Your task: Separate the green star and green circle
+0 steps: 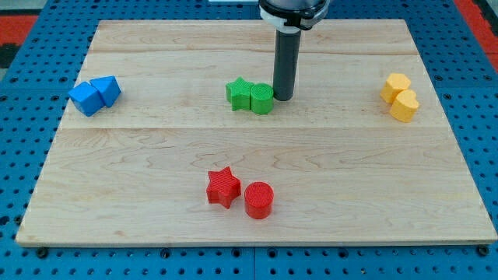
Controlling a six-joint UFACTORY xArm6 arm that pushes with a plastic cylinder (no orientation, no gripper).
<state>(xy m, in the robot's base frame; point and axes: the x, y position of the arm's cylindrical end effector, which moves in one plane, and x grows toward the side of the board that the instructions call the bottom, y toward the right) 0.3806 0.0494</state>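
Camera view: my tip (a bare rod, no pincer to open) touches the green circle, which abuts the green star; wedging between them comes next.

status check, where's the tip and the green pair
My tip down at the green circle's right side, at or near contact. Green star and circle touching, not yet separated. Nothing in the way.
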